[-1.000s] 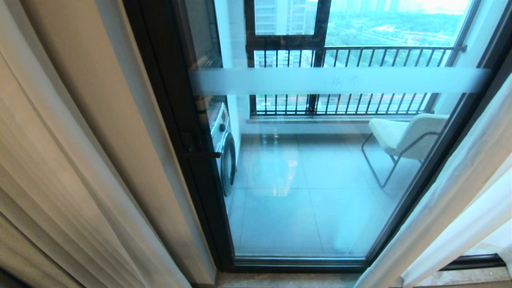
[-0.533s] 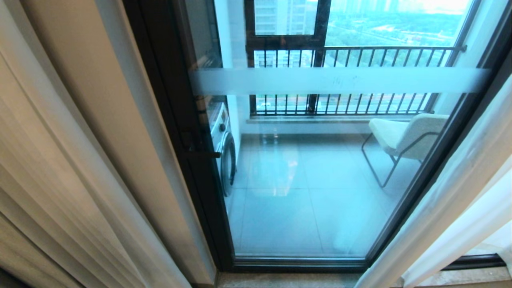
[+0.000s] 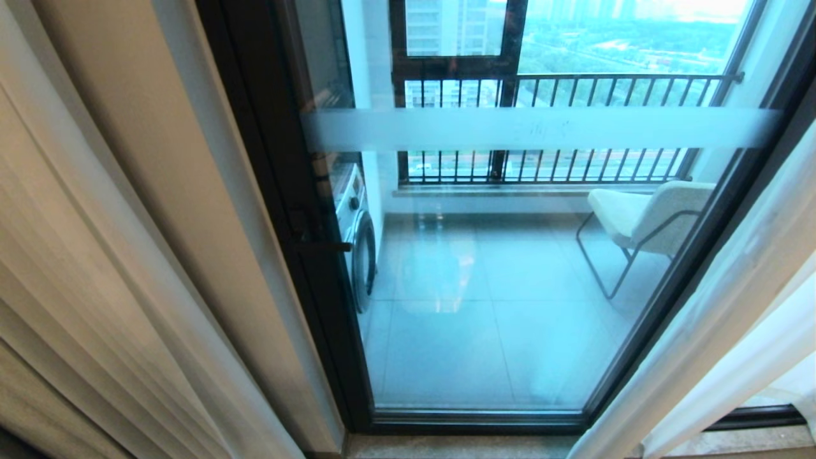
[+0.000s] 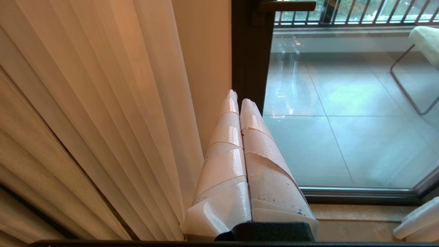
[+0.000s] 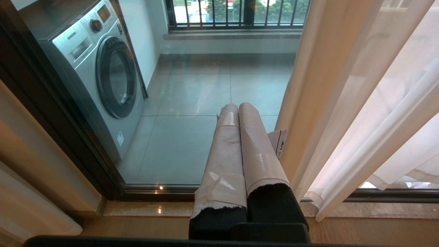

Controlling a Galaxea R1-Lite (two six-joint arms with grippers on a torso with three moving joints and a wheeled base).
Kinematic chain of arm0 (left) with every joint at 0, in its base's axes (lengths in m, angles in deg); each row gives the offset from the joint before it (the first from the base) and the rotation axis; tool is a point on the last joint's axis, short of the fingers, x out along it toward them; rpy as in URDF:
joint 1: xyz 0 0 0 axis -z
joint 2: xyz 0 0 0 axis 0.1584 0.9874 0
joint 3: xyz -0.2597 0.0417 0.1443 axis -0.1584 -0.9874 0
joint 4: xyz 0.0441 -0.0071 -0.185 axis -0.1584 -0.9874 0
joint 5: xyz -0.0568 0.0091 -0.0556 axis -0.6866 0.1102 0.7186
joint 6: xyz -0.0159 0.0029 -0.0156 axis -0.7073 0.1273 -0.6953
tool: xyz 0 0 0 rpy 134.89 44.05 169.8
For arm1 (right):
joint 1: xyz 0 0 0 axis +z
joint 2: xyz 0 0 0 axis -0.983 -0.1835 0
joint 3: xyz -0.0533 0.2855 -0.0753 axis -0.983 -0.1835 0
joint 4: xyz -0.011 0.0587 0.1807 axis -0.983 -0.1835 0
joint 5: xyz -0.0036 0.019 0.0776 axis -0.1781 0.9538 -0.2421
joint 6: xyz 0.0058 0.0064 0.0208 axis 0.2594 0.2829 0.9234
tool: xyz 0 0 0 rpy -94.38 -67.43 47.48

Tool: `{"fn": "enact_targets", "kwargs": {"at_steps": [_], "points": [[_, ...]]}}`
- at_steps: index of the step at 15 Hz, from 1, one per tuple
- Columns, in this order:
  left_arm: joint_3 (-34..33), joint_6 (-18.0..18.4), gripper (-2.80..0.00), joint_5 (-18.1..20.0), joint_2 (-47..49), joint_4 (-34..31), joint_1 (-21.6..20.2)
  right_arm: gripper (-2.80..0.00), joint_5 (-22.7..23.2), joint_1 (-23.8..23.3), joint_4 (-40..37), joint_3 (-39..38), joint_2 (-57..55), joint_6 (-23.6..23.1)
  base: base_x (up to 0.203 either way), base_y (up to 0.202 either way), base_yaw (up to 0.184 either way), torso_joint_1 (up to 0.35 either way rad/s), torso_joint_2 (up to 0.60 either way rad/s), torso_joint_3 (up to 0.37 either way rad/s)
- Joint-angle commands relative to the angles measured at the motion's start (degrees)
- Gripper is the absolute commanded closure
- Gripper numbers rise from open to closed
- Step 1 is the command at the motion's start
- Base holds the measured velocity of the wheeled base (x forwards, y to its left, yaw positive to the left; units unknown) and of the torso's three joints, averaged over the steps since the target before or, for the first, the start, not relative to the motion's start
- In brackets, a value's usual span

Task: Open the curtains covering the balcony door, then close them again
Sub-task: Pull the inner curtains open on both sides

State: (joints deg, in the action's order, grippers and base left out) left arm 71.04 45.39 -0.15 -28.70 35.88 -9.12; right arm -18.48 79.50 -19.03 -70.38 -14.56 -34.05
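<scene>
The curtains are drawn apart at this moment, gathered at both sides of the head view, and the balcony door [image 3: 510, 268] fills the middle of the frame with its glass bare, the frosted band crossing its upper part. On the left of the head view hang beige drapes [image 3: 95, 255]; the sheer white curtains [image 3: 720, 331] show at the lower right, their folds running as long vertical lines from top to floor. The left gripper [image 4: 239, 97] has its taped fingers pressed together, holding nothing, pointing at the dark door frame with the beige folds just beside it at the left of that picture. The right gripper [image 5: 237, 107] also has its fingers pressed together and empty; the sheer panel [image 5: 360, 113] hangs just beside it at the right of its frame, apart from the fingers as far as can be seen. Judging by this, the opening looks done and the closing is left: the right arm is the nearer to the sheer fabric, whose free edge would have to travel across toward the frame's centre. Behind the glass stand a washing machine [image 5: 103, 75] with its door shut, contents not visible, and a chair [image 3: 644, 217] with nothing on it.
</scene>
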Motion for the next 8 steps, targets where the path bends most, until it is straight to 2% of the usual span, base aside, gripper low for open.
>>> {"fn": "enact_targets", "kwargs": {"at_steps": [1, 8], "points": [[0.0, 0.0, 0.00, 0.0, 0.0, 0.0, 0.0, 0.00, 0.0, 0.0, 0.0, 0.0, 0.0, 0.0, 0.000, 0.000, 0.000, 0.000, 0.00, 0.000], [0.0, -0.1, 0.00, 0.0, 0.0, 0.0, 0.0, 0.00, 0.0, 0.0, 0.0, 0.0, 0.0, 0.0, 0.000, 0.000, 0.000, 0.000, 0.00, 0.000]]}}
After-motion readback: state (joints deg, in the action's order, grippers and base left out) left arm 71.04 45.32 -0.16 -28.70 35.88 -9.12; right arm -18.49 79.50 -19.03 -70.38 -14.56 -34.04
